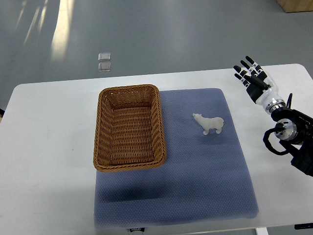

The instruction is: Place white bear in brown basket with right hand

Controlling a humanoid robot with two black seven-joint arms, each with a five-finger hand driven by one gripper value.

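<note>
White bear (pixel 209 123) stands mid-frame, long axis left-right, lower left of the empty, spread-fingered right hand (pixel 253 77); brown basket (pixel 129 127) further left.

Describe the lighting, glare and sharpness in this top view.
Top view: bright window glare streaks the grey floor at upper left; soft even light gives faint shadows beside the brown wicker basket and under the small white bear figurine on the blue mat; the right hand looks sharp, no blur.
</note>
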